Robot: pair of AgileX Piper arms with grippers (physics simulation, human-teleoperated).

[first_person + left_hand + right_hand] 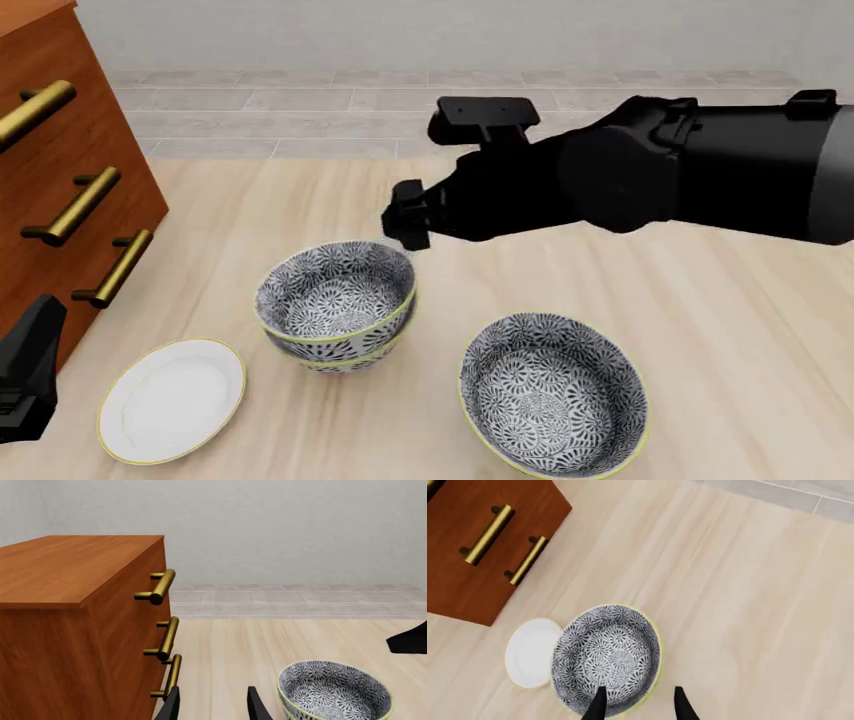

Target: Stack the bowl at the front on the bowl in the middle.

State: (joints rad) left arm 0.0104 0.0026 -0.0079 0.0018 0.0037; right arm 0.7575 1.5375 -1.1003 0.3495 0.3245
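The right gripper (pixel 637 705) hangs over the table with its two black fingers (pixel 595 705) spread apart. Nothing is between them and they touch nothing. Right under it sits a patterned bowl. This bowl now rests inside the bowl in the middle (pixel 344 355), so the two make a small stack. Only the lower part of the bottom bowl peeks out under the top one.

The left gripper (pixel 212 705) is low at the left side, next to the wooden drawer cabinet (pixel 60 190) with gold handles (pixel 78 206). Its fingers are apart too, and it holds nothing.

A white plate (pixel 172 399) lies flat just left of the stack. Another patterned bowl (pixel 553 391) sits alone to the right of the stack, closer to the arms' side of the table (pixel 721 330).
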